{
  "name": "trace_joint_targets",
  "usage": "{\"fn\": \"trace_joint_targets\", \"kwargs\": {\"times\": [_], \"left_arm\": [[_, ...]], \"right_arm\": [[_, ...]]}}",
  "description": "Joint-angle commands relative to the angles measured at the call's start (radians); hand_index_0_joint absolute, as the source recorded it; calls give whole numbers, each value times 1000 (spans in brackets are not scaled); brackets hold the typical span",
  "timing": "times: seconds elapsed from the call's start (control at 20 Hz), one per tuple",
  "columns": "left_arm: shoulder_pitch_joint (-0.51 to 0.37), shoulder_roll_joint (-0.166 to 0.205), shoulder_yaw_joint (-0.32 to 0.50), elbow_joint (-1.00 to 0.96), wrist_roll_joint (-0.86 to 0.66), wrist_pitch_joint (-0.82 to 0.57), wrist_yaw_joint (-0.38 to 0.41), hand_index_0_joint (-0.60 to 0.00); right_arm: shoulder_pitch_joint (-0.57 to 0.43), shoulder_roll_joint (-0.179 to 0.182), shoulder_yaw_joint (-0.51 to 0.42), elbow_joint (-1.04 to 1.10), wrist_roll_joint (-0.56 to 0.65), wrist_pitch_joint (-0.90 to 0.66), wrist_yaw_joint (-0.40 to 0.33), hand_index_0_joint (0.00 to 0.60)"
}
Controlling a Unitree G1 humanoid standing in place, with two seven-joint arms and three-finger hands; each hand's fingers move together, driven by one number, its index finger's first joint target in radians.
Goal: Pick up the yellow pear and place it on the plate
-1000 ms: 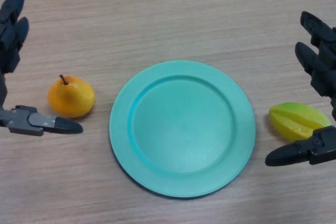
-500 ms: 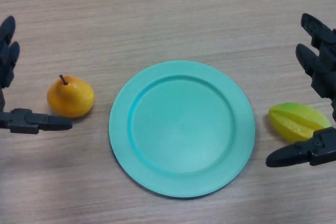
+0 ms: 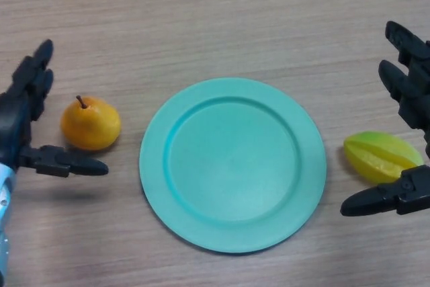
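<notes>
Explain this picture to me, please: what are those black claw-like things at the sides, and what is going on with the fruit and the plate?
You are looking down through a camera on a humanoid robot's head at the table before it. The black shapes are its two hands. The left hand comes in at the left edge, fingers spread beside a yellow pear without gripping it. The right hand is at the right edge, open, beside a yellow-green star fruit, which it does not hold either. Between the two fruits lies a teal plate with nothing on it. The robot is meant to lift the pear onto that plate; so far the pear sits on the table, just left of it.
</notes>
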Motion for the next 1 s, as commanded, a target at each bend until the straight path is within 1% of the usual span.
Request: {"fn": "trace_joint_targets", "kwargs": {"times": [0.05,0.15,0.2,0.25,0.3,0.35,0.4,0.45,0.5,0.6,0.65,0.75,0.8,0.85,0.95,1.0], "left_arm": [[-106,45,29,61,21,-250,20,0],[-142,41,7,155,74,-309,54,0],[-146,41,4,166,83,-315,59,-49],[-150,40,1,179,95,-321,70,-199],[-153,39,-2,192,108,-326,82,-299],[-163,39,-9,228,143,-340,117,-449],[-173,39,-17,267,184,-358,162,-548],[-191,41,-26,314,230,-367,208,-600],[-196,43,-30,323,244,-365,220,-600],[-208,52,-56,350,334,-377,295,-600],[-214,57,-69,367,391,-392,346,-600],[-209,57,-69,372,428,-397,371,-600],[-209,60,-64,369,429,-396,370,-600],[-207,64,-55,351,420,-391,359,-600],[-201,76,-41,304,419,-401,386,-600],[-196,81,-31,272,404,-403,384,-600]], "right_arm": [[-29,-29,-76,-30,10,-140,-15,0],[-29,-29,-84,-24,15,-152,-16,0],[-30,-29,-85,-23,15,-153,-16,0],[-30,-31,-87,-23,15,-154,-16,0],[-30,-31,-88,-22,15,-157,-16,0],[-28,-33,-92,-20,13,-164,-16,0],[-26,-35,-96,-16,12,-173,-15,0],[-27,-36,-104,-14,17,-173,-14,0],[-27,-37,-105,-13,18,-176,-13,0],[-25,-37,-109,-12,19,-181,-14,0],[-28,-37,-105,-10,18,-174,-16,0],[-29,-35,-105,-13,26,-167,-18,0],[-30,-36,-104,-13,25,-166,-19,0],[-30,-38,-102,-14,22,-167,-20,0],[-27,-36,-101,-24,24,-162,-21,0],[-27,-36,-99,-30,25,-155,-20,0]]}}
